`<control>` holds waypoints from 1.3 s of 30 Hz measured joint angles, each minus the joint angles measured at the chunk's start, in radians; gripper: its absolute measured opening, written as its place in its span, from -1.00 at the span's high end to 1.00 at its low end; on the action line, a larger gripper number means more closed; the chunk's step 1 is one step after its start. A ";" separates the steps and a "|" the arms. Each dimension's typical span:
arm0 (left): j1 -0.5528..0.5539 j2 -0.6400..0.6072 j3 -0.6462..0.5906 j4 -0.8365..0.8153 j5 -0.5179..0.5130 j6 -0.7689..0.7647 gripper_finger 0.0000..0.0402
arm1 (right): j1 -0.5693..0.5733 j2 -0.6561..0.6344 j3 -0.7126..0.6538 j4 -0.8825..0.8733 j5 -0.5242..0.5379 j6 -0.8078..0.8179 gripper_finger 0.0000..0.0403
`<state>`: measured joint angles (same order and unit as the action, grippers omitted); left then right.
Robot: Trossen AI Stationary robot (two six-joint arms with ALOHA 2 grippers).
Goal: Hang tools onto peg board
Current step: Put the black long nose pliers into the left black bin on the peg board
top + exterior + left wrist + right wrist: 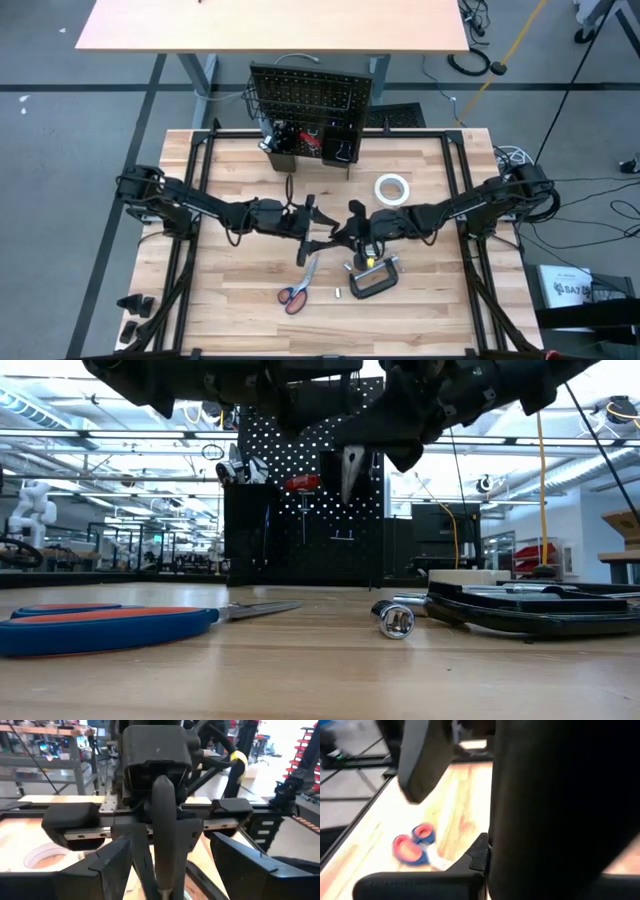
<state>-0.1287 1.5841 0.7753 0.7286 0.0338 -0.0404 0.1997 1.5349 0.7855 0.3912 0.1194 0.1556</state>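
Over the table's middle my two grippers face each other. My right gripper (350, 228) is shut on the dark-handled pliers (165, 835), whose silver jaws (352, 470) point down, above the table. My left gripper (318, 215) is open; its fingers (112, 865) stand on either side of the pliers' handle, apart from it. The black peg board (310, 95) stands upright at the table's far edge with a red screwdriver (303, 483) hanging on it. Orange-handled scissors (295, 292), a black C-clamp (372, 278) and a white tape roll (392, 188) lie flat on the tabletop. My right gripper pinches the pliers by their dark handles (167, 815) between its two fingers, coming from the table's right and slanting a little downward. The handle itself hides the exact place of contact. The pliers hang upright, jaws down, lifted clear of the table.
A small silver socket (395, 620) lies on the wood beside the C-clamp. Black bins (340, 148) hang along the peg board's lower edge. A dark frame (200, 160) runs around the tabletop. Bare wood lies between the grippers and the peg board.
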 joint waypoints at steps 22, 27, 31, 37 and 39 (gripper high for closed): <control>0.009 0.125 0.064 0.077 -0.039 -0.030 -0.31 | -0.011 0.006 0.008 -0.061 -0.038 0.029 0.87; 0.009 0.126 0.070 0.085 -0.039 -0.029 -0.31 | -0.011 0.005 0.008 -0.068 -0.041 0.025 0.87; 0.012 0.127 0.075 0.086 -0.039 -0.029 -0.31 | -0.011 0.006 0.008 -0.060 -0.046 0.016 0.87; 0.018 0.128 0.074 0.080 -0.042 -0.038 -0.31 | -0.011 0.006 0.008 -0.065 -0.045 0.001 0.87; 0.023 0.128 0.074 0.084 -0.062 -0.053 -0.31 | -0.011 0.006 0.008 -0.065 -0.046 -0.006 0.87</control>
<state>-0.1060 1.7119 0.8494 0.8127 -0.0286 -0.0931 0.1886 1.5410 0.7937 0.3264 0.0733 0.1492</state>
